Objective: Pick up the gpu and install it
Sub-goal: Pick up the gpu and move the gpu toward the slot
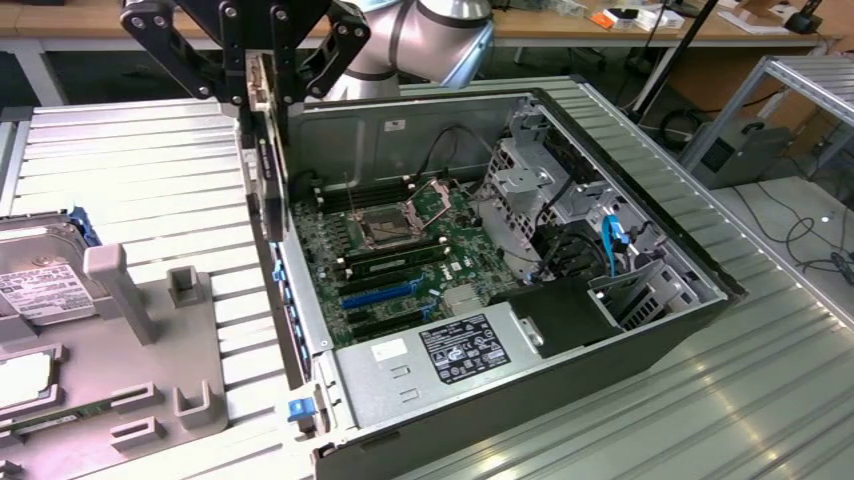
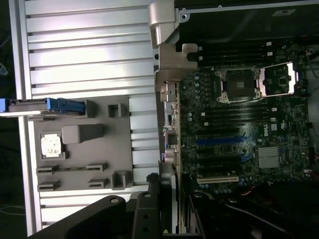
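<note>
I see the jaws clenched on the gpu (image 1: 270, 170) (image 2: 167, 124), with the gripper (image 1: 264, 90) (image 2: 169, 199) holding it upright and edge-on. The card hangs along the open computer case (image 1: 667, 330) wall on the exterior view's left, beside the motherboard (image 1: 400, 240). I can't tell whether it touches.

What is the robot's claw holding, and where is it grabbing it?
The gripper holds the gpu by its top edge, with the card hanging upright.
</note>
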`<action>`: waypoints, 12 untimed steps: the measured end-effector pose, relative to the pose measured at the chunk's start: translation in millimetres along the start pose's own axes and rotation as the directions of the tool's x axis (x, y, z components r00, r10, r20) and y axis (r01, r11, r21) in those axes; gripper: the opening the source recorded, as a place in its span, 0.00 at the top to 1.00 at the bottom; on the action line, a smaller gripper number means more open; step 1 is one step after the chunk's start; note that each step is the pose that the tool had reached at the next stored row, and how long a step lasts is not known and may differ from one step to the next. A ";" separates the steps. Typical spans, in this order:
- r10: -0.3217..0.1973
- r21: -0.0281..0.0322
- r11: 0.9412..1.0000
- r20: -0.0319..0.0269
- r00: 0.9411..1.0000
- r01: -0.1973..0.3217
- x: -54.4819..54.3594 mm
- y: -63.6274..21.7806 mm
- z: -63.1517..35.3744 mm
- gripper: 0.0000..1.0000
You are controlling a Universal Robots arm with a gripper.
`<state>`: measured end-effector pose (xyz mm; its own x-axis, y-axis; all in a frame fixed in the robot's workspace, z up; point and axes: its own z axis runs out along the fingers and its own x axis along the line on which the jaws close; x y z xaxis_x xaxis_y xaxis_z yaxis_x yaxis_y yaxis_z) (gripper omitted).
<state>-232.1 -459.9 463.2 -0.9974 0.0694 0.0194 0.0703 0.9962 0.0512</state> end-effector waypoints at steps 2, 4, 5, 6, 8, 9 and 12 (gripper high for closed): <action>0.000 0.000 1.000 0.000 1.000 0.000 -3.3 0.2 -0.1 0.73; 0.000 0.000 1.000 -0.001 1.000 0.000 -5.9 0.4 -0.1 0.73; 0.000 0.000 1.000 -0.001 1.000 0.000 -7.3 0.5 -0.1 0.73; 0.000 0.000 1.000 -0.001 1.000 0.000 -10.7 0.7 -0.2 0.73; 0.000 0.000 1.000 -0.002 1.000 0.000 -14.4 1.1 -0.3 0.73; 0.000 0.000 1.000 -0.002 1.000 0.000 -15.5 1.1 -0.2 0.73; 0.000 0.000 1.000 -0.003 1.000 0.000 -21.9 1.6 -0.4 0.73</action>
<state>-210.1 -459.9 463.2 -0.9973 0.0694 0.0220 0.0704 0.9962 0.0510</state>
